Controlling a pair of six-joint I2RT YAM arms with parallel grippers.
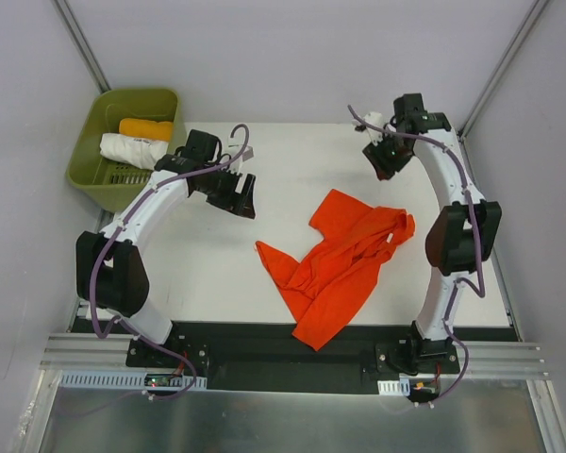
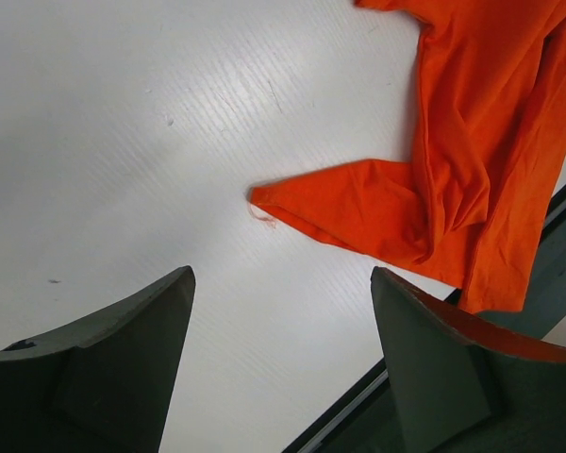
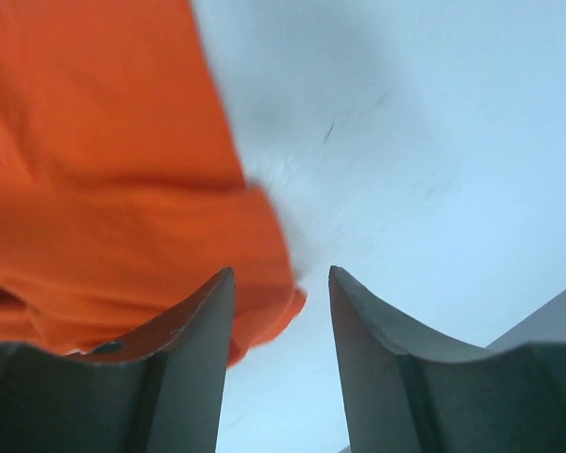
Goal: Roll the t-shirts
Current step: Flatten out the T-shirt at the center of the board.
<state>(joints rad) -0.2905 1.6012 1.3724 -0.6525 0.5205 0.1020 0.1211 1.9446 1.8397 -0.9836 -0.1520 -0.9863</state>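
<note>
A bright red-orange t-shirt (image 1: 344,260) lies crumpled on the white table, one end hanging over the near edge. My left gripper (image 1: 241,196) hovers above the table to the shirt's left and farther back. It is open and empty; in its wrist view (image 2: 281,274) a pointed fold of the t-shirt (image 2: 462,160) lies ahead of the fingers. My right gripper (image 1: 383,160) is up near the back right, beyond the shirt's far corner. Its jaws (image 3: 281,272) stand apart with part of the t-shirt and bare table seen between them. An edge of the t-shirt (image 3: 104,160) lies below and behind the left finger.
A green basket (image 1: 87,175) stands at the back left, holding a rolled white cloth (image 1: 132,149) and a rolled orange one (image 1: 146,128). A black rail (image 1: 255,338) runs along the table's near edge. Grey walls close in the sides and back.
</note>
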